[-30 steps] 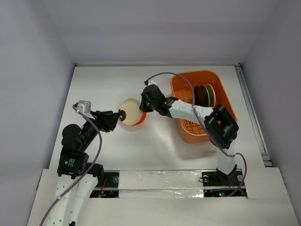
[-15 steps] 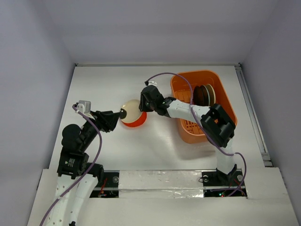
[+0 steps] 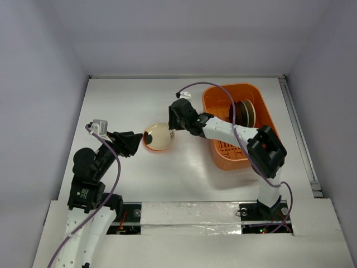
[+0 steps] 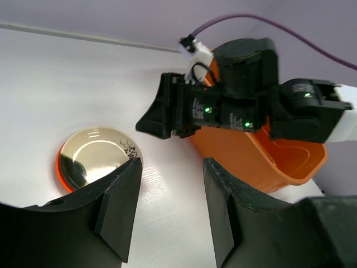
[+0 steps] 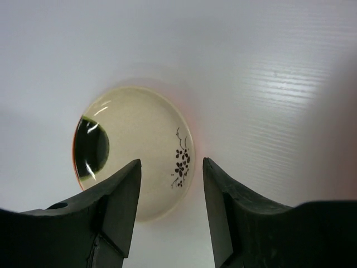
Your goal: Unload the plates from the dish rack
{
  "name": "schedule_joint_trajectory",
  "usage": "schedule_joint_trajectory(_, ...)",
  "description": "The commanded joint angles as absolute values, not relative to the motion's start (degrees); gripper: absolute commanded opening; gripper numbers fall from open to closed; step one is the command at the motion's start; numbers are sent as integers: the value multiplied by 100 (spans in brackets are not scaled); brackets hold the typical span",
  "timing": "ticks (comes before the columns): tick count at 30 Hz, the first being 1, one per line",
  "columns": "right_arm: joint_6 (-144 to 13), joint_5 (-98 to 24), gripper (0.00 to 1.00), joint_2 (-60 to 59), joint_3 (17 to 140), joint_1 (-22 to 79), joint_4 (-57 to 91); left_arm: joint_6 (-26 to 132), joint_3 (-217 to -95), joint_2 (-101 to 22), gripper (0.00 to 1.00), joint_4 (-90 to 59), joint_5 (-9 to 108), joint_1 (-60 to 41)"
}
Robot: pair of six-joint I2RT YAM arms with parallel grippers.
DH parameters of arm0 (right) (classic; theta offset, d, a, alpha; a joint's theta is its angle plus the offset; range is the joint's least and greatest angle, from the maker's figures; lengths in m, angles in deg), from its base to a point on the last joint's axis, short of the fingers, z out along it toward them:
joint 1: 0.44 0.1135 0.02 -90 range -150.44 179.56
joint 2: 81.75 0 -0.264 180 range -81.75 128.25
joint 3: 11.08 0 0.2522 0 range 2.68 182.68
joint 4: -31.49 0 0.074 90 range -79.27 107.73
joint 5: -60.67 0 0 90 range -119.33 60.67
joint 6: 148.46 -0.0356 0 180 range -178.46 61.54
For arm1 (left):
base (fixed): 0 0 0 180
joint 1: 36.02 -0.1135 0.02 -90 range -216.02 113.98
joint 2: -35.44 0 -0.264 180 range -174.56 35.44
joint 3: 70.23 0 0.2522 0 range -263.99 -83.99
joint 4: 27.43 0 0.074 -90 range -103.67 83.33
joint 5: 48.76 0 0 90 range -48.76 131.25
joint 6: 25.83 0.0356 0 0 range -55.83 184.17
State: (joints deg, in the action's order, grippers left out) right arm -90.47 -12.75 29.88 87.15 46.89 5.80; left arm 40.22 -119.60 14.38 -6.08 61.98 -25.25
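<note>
Diffuse light from above casts only faint, soft shadows on the white corrugated table (image 3: 184, 178) beside the bright orange plastic dish rack (image 3: 241, 163). In the right wrist view, streaked glare crosses the table at right. The glossy cream plate with small dark marks (image 5: 139, 145) has a dark patch at its left, and the right gripper (image 5: 171, 167) reads as near-featureless black.
</note>
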Motion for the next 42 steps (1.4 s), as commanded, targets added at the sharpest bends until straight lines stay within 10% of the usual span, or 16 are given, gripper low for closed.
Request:
schedule_joint_trajectory(1, -8730, -859, 54, 2381, 8705, 4702, 499, 4000, -11941, 1496, 45, -822, 6199, -2556)
schedule_joint_trajectory(3, -8668, -737, 50, 2328, 8758, 4702, 244, 3991, -11941, 1496, 45, -822, 6199, -2556)
schedule_joint_trajectory(5, -8615, -605, 19, 2092, 8654, 4702, 164, 4000, -11932, 1487, 45, -822, 6199, -2556)
schedule_joint_trajectory(8, -8413, -70, 0, 1459, 8416, 4702, 51, 4000, -11941, 1479, 45, -822, 6199, -2556)
schedule_joint_trajectory(16, -7764, 1041, 0, -237, 7890, 3450, -785, 3991, -11941, 1479, 45, -831, 6225, -2556)
schedule_joint_trajectory(23, -7288, 830, 49, -468, 7545, 2567, -1180, 3991, -11923, 1470, 45, -857, 6251, -2556)
schedule_joint_trajectory(42, -7138, 653, 38, 666, 7730, 2294, -1312, 3991, -11932, 1435, 45, -849, 6260, -2556)
